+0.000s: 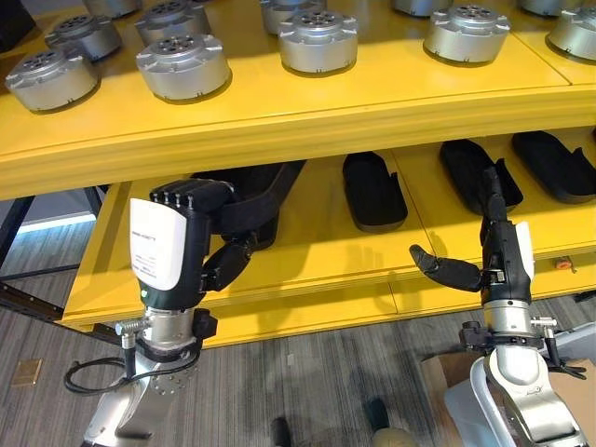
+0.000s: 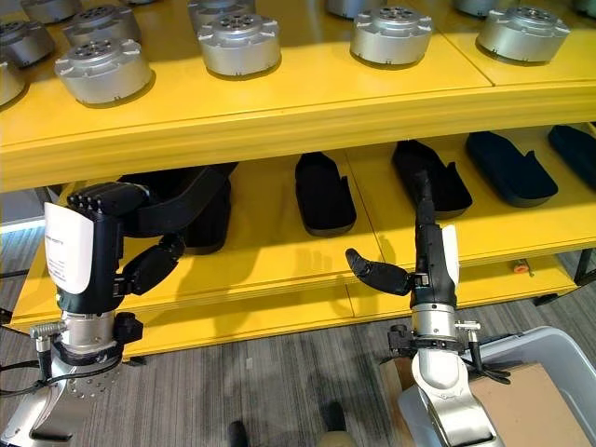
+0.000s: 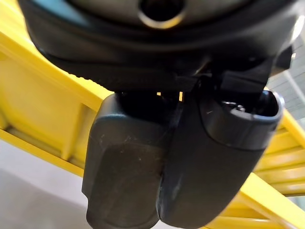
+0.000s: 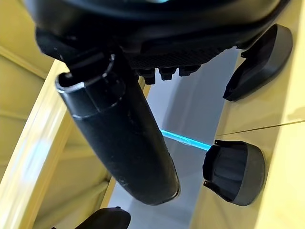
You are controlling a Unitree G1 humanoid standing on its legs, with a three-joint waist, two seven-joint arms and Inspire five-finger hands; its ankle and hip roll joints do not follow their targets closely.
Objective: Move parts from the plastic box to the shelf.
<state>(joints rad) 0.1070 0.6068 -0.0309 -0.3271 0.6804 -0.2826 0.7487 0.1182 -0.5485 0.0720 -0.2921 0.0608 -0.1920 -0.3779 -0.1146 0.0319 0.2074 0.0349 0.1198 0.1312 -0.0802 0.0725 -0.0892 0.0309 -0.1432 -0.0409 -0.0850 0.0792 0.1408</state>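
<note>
Meanwhile left hand grips black part; right hand upright, splayed.

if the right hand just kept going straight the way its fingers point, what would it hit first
Probably the black part on the lower shelf. The right hand has straight fingers aimed up and into the shelf, tips already near that part. Depth is hard to judge, so it might pass just above it.

Floor: we see grey wood-grain flooring beneath the rack
Furniture: we face a yellow two-tier shelf unit on dark metal legs
Light: we note a pale bluish strip at left
</note>
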